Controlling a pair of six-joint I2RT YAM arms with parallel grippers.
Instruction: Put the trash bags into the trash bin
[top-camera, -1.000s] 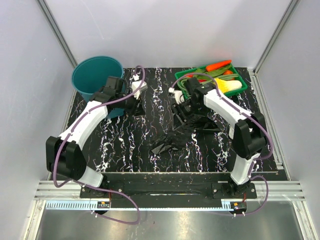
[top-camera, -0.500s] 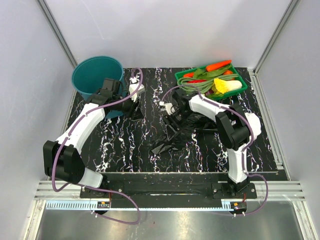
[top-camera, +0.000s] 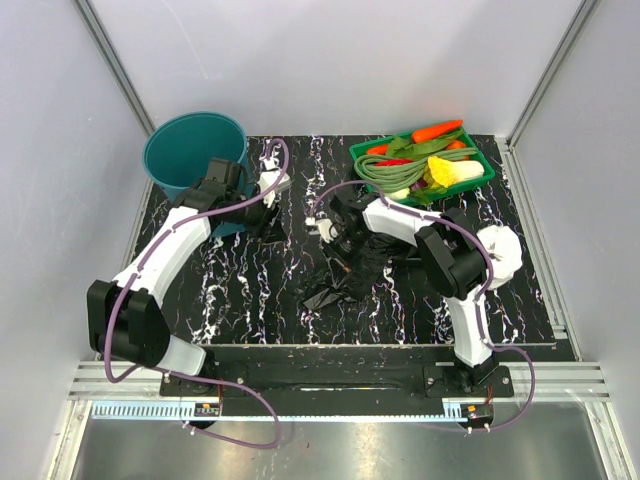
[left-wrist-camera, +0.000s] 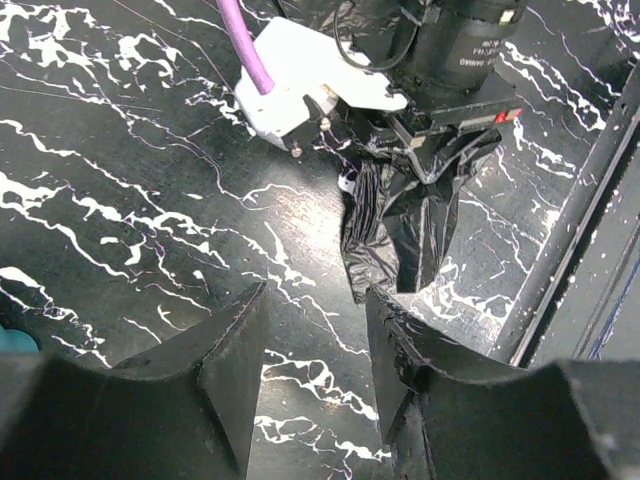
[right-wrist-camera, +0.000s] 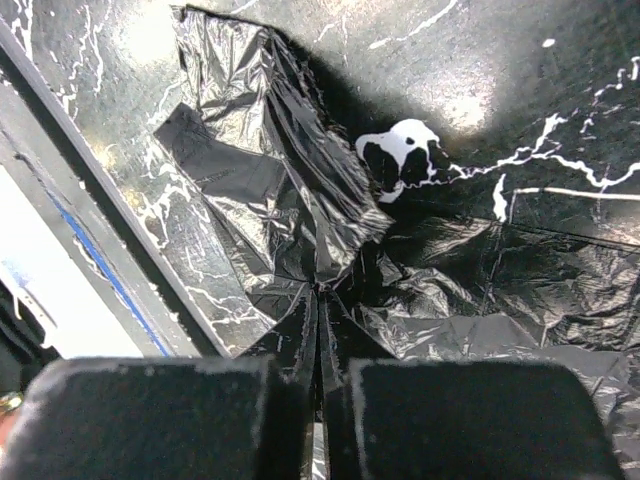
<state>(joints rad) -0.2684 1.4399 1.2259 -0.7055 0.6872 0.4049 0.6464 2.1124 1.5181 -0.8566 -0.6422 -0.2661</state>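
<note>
1 crumpled heap of black trash bags lies on the black white-veined table, about mid-table, well apart from the trash bin. None of the film is in the bin. The teal bin stands upright at the far left corner, partly off the table's edge.

The right gripper sits on the near left part of the heap. In the right wrist view its 2 fingers are pressed together, with a fold of glossy film running into the slit between them: clamped on the bags. The rest of the film spreads wrinkled on the table ahead of the fingers.

The left gripper is near the bin's right side, over bare table and clear of the heap. In the left wrist view its 2 fingers stand apart, with only table surface between them and nothing held. The bags and the right arm's wrist show beyond them.

1 green tray of vegetables sits at the far right corner, with an orange carrot on top.
</note>
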